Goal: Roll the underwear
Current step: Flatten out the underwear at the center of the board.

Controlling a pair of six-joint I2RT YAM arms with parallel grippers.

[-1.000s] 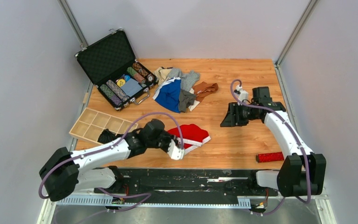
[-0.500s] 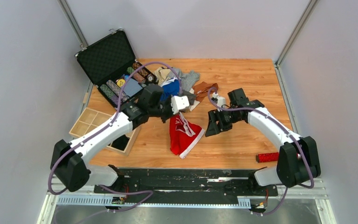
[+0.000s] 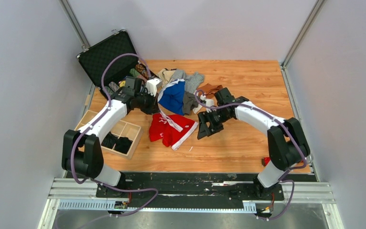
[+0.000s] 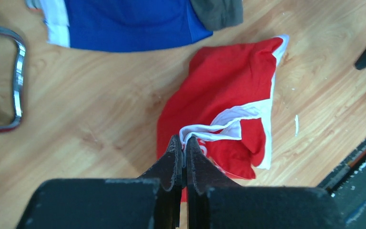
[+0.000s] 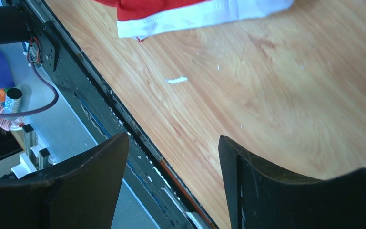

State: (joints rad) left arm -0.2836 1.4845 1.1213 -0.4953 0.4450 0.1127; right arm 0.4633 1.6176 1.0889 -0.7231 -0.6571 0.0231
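The left gripper (image 4: 185, 143) has its jaws pressed together on the red underwear (image 4: 228, 95), a fold of its white trim pinched right at the tips. The rest of the garment spreads beyond and to the right of them on the table (image 3: 248, 148). Further out past the tips lies the blue underwear (image 4: 124, 24), just apart from the red one. Off to the left of the jaws sits the chrome handle (image 4: 16, 86) of the case (image 3: 107, 57), with bare wood between. The right gripper (image 5: 171, 140) stands spread wide and holds nothing. Bare wood and the table's black front rail show between its fingers, the red garment's white edge lies beyond the tips, and the rail (image 5: 95, 95) also runs under the left finger.
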